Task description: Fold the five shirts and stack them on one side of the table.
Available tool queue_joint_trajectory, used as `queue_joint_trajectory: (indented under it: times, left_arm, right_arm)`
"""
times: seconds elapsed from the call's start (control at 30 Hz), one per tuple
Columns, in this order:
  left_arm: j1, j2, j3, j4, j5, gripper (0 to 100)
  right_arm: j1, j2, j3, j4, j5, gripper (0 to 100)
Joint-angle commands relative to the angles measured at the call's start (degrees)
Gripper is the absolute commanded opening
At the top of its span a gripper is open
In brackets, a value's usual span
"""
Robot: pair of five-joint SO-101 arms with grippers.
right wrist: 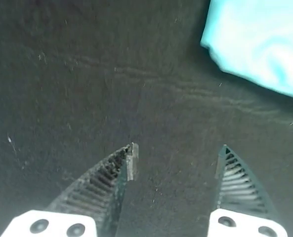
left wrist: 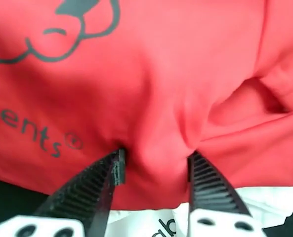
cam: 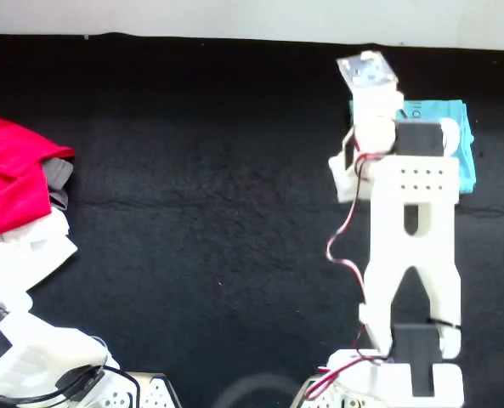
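A crumpled red shirt (cam: 9, 174) lies on top of a pile at the table's left edge, over a grey shirt (cam: 58, 174) and a white shirt (cam: 31, 242). In the left wrist view my left gripper (left wrist: 156, 165) is open and pressed against the red shirt (left wrist: 146, 74), a bulge of red cloth between its fingertips; white shirt (left wrist: 151, 224) shows just below. A folded teal shirt (cam: 455, 127) lies at the back right. My right gripper (cam: 366, 72) hovers open over bare black cloth beside the teal shirt (right wrist: 265, 44), with nothing between its fingers (right wrist: 129, 160).
The black tablecloth (cam: 209, 195) covers the whole table, wide and bare between the pile and the teal shirt. The right arm's white body (cam: 413, 246) stretches from the front edge to the back right. The left arm's base (cam: 39, 361) sits at the front left corner.
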Motion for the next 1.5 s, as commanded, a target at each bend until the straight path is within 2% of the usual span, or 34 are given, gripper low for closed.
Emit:
queue_joint_trajectory:
  times: [0.0,0.07,0.13,0.37,0.57,0.7,0.83,0.97,1.07,1.2,1.33,1.4,1.47]
  left_arm:
    - [3.6,-0.7,-3.9,1.4,2.1,0]
    - [5.8,-2.4,-5.1,3.3,3.7,3]
    - [8.7,-4.8,-6.3,5.2,4.2,0]
    - [24.0,-19.6,-11.5,12.8,6.4,1]
    - [46.2,-32.5,-12.7,17.6,7.8,1]
    - [59.5,-33.6,-12.5,19.7,7.8,1]
    - [68.0,-32.0,-5.6,20.3,7.8,1]
    - [70.5,-29.0,-1.3,20.3,8.6,1]
    - [70.5,-25.5,0.5,20.2,13.1,1]
    - [69.8,-20.3,1.6,20.7,15.6,11]
    - [64.4,-17.3,1.2,20.7,15.9,20]
    - [59.9,-16.8,1.5,20.7,15.8,21]
    - [55.0,-16.6,1.8,20.7,15.6,21]
  right_arm:
    - [-0.3,-5.4,8.4,-3.7,-0.7,16.0]
    - [-0.2,-7.4,12.9,-5.4,-0.5,7.0]
    - [0.3,-10.3,16.7,-6.8,-0.5,0.1]
    - [5.8,-24.4,29.7,-13.3,-0.4,0.5]
    - [10.0,-32.9,45.1,-20.6,-0.4,0.5]
    - [11.6,-36.8,52.7,-23.7,-0.4,0.5]
    - [12.3,-40.1,55.7,-24.9,-0.4,0.5]
    - [12.0,-42.9,56.0,-24.9,-0.4,0.5]
    - [11.8,-43.7,55.9,-24.9,-0.5,0.5]
    - [11.8,-43.7,56.2,-26.5,-0.6,0.5]
    - [9.9,-43.7,56.1,-26.5,-0.4,0.9]
    - [5.8,-43.6,56.5,-26.1,-0.4,1.6]
    - [0.0,-43.6,57.9,-26.4,-0.4,6.6]
